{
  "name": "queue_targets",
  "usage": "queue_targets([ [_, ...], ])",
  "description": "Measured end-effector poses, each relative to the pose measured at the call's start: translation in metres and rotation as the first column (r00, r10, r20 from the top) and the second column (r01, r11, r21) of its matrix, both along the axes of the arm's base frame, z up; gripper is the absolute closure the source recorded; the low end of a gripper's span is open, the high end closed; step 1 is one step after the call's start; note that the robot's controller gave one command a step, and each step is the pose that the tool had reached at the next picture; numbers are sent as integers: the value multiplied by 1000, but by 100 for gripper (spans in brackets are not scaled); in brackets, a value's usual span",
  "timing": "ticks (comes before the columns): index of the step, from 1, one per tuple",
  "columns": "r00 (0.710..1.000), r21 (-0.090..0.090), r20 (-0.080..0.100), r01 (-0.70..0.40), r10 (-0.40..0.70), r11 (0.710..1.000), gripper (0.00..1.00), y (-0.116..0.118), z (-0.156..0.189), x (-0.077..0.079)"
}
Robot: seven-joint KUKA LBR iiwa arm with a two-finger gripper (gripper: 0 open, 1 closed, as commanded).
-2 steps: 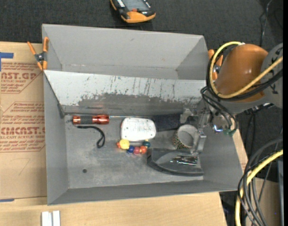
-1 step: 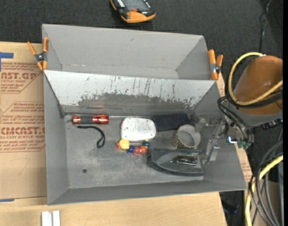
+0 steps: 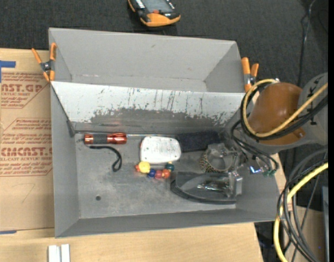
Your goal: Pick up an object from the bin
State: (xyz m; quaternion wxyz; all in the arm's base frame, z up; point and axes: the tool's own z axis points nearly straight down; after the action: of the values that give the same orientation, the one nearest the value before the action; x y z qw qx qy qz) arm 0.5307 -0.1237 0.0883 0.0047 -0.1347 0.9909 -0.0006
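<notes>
My gripper (image 3: 232, 177) is low in the bin's right front corner. It sits on the right end of a dark, glossy, flat oval thing (image 3: 198, 189) that lies along the front wall. Whether that thing is gripped I cannot tell. Just left of it lies a small cluster of yellow, red and blue beads (image 3: 153, 171). A white rounded packet (image 3: 160, 149) rests behind the beads, near the middle of the bin.
A red flashlight (image 3: 105, 139) with a black cord (image 3: 118, 160) lies at the back left of the floor. The arm with its orange cover and cables comes over the right rim. The sloped back wall rises behind.
</notes>
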Motion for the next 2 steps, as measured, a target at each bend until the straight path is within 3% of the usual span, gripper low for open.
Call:
queue_targets([
  [1,994,0,1,109,-109,994,100,1,20,-11],
  [2,994,0,1,109,-109,994,100,1,19,-11],
])
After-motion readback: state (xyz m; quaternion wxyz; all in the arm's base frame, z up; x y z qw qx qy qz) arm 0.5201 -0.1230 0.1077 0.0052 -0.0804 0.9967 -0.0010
